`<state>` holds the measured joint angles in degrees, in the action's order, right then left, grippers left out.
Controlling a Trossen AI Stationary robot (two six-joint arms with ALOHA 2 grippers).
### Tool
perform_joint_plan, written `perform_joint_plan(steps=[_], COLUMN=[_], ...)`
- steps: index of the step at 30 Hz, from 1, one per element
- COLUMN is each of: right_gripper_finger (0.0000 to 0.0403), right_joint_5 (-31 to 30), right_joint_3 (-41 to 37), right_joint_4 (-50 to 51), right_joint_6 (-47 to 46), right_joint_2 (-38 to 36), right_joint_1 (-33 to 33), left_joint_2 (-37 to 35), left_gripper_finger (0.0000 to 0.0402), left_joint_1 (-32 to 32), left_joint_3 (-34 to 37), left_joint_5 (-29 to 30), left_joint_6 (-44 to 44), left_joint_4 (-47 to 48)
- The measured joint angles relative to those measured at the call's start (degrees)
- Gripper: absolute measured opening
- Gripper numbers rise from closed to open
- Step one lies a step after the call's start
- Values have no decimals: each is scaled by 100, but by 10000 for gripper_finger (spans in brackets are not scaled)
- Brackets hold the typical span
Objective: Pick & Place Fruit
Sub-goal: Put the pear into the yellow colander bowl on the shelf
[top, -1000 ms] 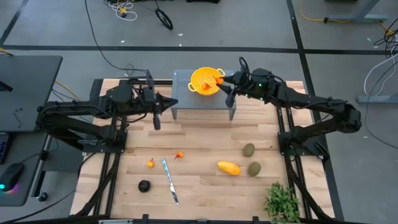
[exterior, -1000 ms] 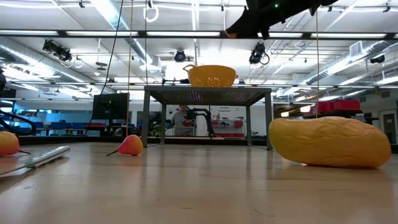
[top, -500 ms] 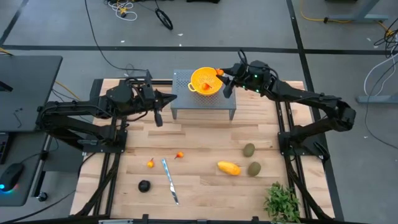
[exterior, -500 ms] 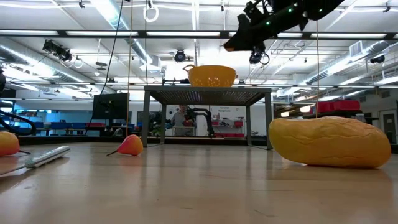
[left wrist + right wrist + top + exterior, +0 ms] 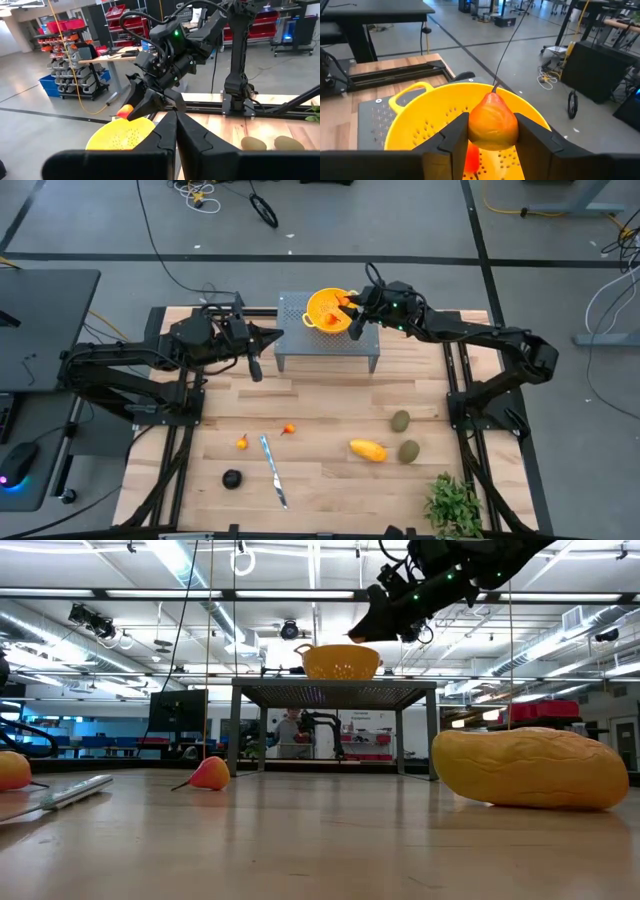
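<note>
My right gripper (image 5: 492, 131) is shut on a tiny orange-red fruit (image 5: 492, 116) with a thin stem. It hovers over the yellow colander (image 5: 326, 311), which stands on a grey perforated stand (image 5: 330, 345) at the table's far edge. In the left wrist view the same fruit (image 5: 125, 111) hangs just above the colander's rim (image 5: 120, 141). Something red (image 5: 471, 159) lies inside the colander. My left gripper (image 5: 252, 358) waits shut, left of the stand. Two orange-red fruits (image 5: 242, 443) (image 5: 289, 429), a dark round one (image 5: 232, 478), a yellow-orange oblong (image 5: 368, 450) and two olive ovals (image 5: 400, 420) (image 5: 409, 451) lie on the table. My right gripper pinches the orange-red fruit's wide lower body (image 5: 479, 131) between its two fingers (image 5: 454, 136), one on each side. The fingers slant down from the table's right side. The fruit is lifted clear above the colander, and its pointed stem end faces away from the wrist.
A slim silver knife (image 5: 272, 470) lies between the small fruits and the dark one. A leafy green plant (image 5: 452, 505) stands at the near right corner. Bare wood spans the table's middle, between the stand and the fruit.
My right gripper has carried the orange-red fruit toward the table's left and downward, from beside the colander's right rim to over its bowl, staying shut on it. The fruit on the table has not moved.
</note>
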<state>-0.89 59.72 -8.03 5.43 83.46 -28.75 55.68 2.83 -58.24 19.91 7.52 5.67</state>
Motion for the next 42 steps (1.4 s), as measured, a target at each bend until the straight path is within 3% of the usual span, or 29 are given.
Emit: perform_joint_plan(steps=[18, 42], right_gripper_finger=[244, 248], right_joint_5=[-202, -363], right_joint_3=[0, 2], right_joint_4=[4, 104], right_joint_6=[-24, 151], right_joint_2=[2, -457], right_joint_1=[0, 476], left_joint_2=[0, 0], left_gripper_finger=[19, 21], left_joint_1=[0, 0], left_joint_3=[0, 0], left_joint_5=[-1, -1], left_joint_6=[-108, -110], left_joint_4=[-11, -7])
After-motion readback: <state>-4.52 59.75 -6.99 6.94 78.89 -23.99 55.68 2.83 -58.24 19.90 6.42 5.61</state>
